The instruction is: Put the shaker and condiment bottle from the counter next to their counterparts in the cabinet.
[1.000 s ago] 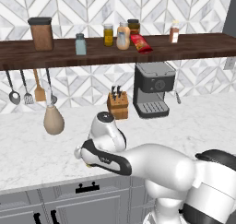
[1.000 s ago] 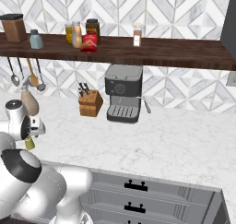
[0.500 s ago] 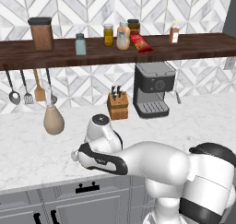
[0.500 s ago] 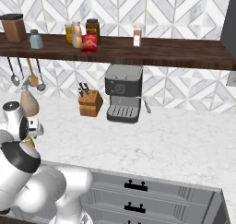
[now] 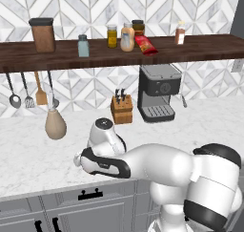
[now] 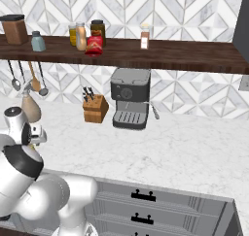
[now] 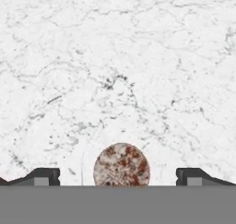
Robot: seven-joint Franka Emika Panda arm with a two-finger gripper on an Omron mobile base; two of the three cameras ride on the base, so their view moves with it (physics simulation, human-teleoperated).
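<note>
While seen from above, shaker (image 7: 121, 165) centred between wide-spread gripper (image 7: 118, 176) fingertips, untouched.

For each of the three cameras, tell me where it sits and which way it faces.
Left base view: behind the arm's left, facing the dark brown wooden shelf; arm rises lower right.
Right base view: behind its right, facing the same shelf and white marble counter; arm lower left.
Hand view: looks down at the counter and a speckled brownish-pink round cap, centred between the open end effector tips.
Both base views share the grey coffee machine.
</note>
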